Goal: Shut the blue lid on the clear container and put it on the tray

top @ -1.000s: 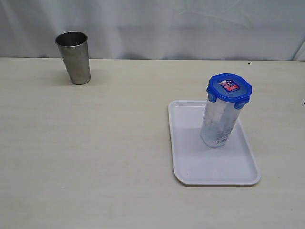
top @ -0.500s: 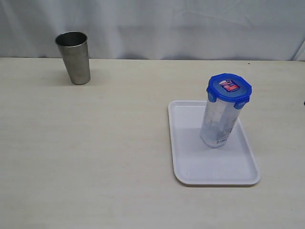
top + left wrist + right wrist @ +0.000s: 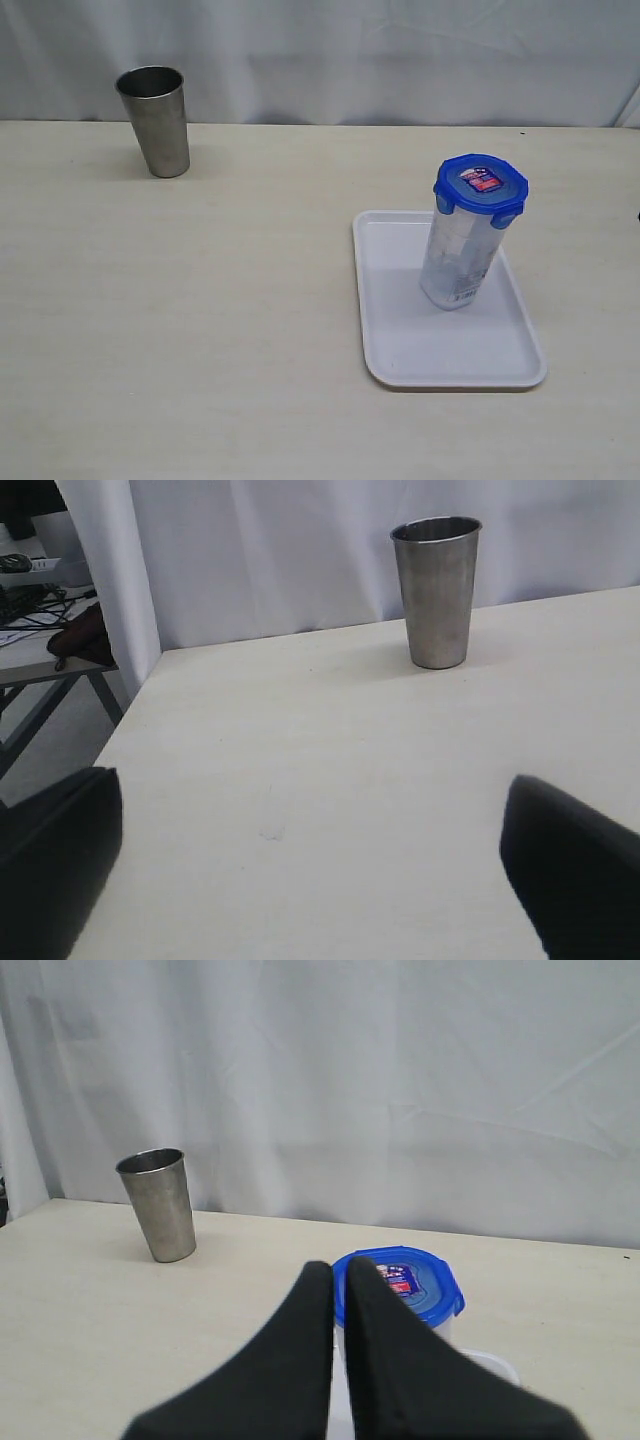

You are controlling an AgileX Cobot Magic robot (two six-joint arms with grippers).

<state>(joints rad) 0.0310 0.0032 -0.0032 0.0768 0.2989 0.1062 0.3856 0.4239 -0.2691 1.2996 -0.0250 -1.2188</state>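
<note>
The clear container (image 3: pixel 460 260) stands upright on the white tray (image 3: pixel 400 350), right of the table's middle, with the blue lid (image 3: pixel 481 184) sitting on its top. In the right wrist view the blue lid (image 3: pixel 412 1285) shows just beyond my right gripper (image 3: pixel 340 1272), whose black fingers are shut with nothing between them, held back from and above the container. My left gripper (image 3: pixel 310 820) is open over bare tabletop, its two fingers far apart at the picture's sides. Neither gripper shows in the exterior view.
A steel cup (image 3: pixel 155 120) stands upright at the table's far left, also seen as the steel cup (image 3: pixel 437 590) and the steel cup (image 3: pixel 158 1203). A white curtain backs the table. Beyond the table's left edge is a side table with clutter (image 3: pixel 40 600).
</note>
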